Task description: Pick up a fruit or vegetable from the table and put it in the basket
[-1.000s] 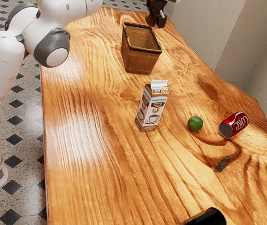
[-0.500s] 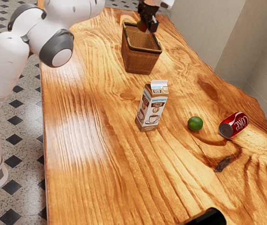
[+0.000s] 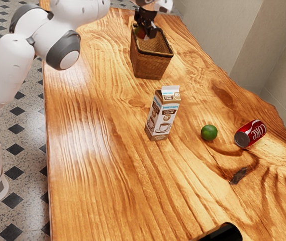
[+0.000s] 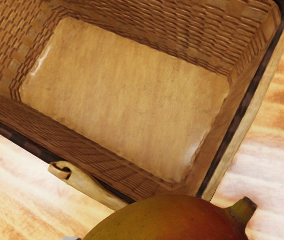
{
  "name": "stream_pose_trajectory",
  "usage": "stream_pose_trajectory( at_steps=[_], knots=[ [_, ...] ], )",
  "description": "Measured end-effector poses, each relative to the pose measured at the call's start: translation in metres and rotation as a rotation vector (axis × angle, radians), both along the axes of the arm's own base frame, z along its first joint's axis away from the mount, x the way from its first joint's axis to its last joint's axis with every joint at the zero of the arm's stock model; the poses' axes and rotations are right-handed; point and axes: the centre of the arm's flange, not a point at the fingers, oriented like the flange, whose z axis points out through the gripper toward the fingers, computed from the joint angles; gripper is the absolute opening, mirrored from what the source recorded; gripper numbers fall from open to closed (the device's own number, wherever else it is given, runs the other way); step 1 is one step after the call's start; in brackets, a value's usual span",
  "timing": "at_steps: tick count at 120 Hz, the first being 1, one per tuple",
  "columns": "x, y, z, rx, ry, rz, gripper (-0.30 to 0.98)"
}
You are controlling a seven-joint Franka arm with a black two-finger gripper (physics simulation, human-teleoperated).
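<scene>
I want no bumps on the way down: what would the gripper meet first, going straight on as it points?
Probably the basket's rim, touched first by the mango in the gripper; depth is unclear, so it might just miss.

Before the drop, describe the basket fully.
Brown, woven, wicker-look basket, rectangular, open-topped. Dark band with a pale edge around the rim, pale looped strip on one side, smooth tan bottom, bare where visible. Stands upright on the wooden table. The mango is held near its rim; can't tell whether they touch.
</scene>
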Motion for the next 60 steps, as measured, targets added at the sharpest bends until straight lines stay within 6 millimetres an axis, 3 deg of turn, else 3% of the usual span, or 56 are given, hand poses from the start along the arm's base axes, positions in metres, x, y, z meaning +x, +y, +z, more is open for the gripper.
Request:
stream_pose_trajectory(
  at_steps=[17,46,60],
  knots=[
    [-0.007,0.009,0.005,0.006,-0.014,0.010,0.28],
    [-0.048,0.071,0.005,0.009,-0.018,0.091,0.28],
    [-0.054,0.096,-0.006,-0.001,-0.059,0.094,0.28]
  ],
)
